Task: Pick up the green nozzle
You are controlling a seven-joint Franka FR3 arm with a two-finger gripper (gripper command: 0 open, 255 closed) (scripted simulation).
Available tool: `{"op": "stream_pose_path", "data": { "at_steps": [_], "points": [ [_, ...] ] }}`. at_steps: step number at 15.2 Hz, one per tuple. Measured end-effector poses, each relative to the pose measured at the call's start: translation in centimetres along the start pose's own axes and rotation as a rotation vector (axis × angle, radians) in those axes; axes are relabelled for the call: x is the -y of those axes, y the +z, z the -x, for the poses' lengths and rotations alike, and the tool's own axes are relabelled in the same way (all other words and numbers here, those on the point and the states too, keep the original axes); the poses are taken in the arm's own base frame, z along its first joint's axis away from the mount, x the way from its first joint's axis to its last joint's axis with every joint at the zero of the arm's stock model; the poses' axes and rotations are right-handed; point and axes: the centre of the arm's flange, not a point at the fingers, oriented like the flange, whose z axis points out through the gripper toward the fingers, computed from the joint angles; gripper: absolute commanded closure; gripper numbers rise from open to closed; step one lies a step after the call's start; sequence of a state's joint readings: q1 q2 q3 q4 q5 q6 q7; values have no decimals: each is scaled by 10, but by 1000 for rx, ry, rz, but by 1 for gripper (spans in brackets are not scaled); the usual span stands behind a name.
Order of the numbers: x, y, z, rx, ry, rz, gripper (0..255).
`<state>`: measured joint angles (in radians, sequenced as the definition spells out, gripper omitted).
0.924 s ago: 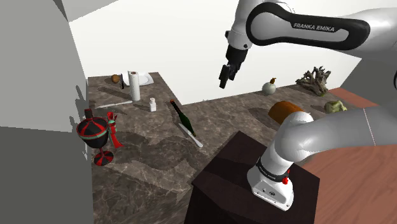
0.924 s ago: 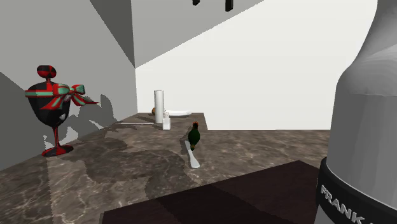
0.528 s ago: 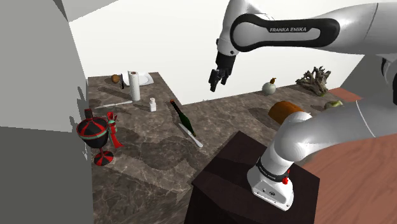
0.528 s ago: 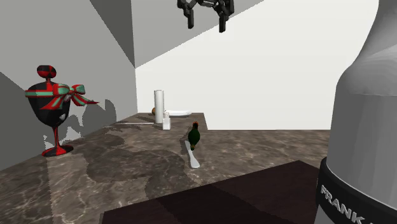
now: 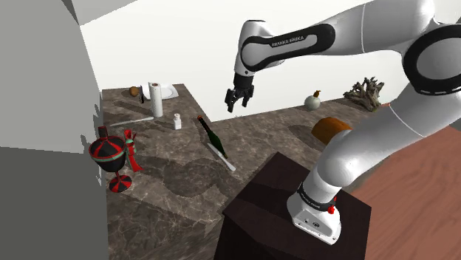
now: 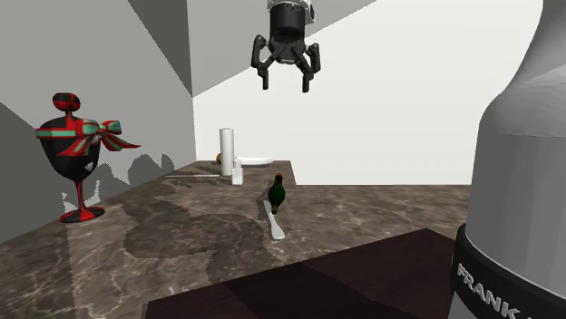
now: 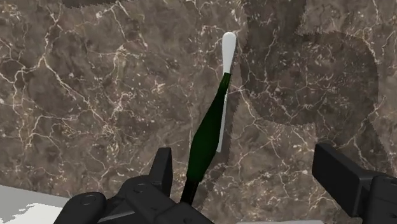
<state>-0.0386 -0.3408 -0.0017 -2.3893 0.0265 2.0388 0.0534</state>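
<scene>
Gripper point(image 6: 286, 82) gapes wide, empty, above the green nozzle point(image 7: 207, 137) (beside a white utensil, by the wrist view).

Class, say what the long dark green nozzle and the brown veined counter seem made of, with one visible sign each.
Long dark green nozzle: smooth plastic or glass, uncertain; even green surface with a faint sheen. Brown veined counter: polished marble-like stone, judging by its white veins.

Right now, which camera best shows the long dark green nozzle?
The wrist view: it looks down on the dark green nozzle, most of its length in sight. The shoulder view shows it from afar; the second exterior view sees it nearly end-on.
</scene>
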Motion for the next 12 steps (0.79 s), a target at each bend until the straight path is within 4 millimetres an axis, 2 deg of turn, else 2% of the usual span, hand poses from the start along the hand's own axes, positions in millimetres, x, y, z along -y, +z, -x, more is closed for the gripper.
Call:
{"op": "stream_pose_path", "data": {
  "at_steps": [3,12],
  "points": [
    [-5,26,-29,16,51,-23,0],
    [-28,119,-109,67,204,-90,0]
  ]
}}
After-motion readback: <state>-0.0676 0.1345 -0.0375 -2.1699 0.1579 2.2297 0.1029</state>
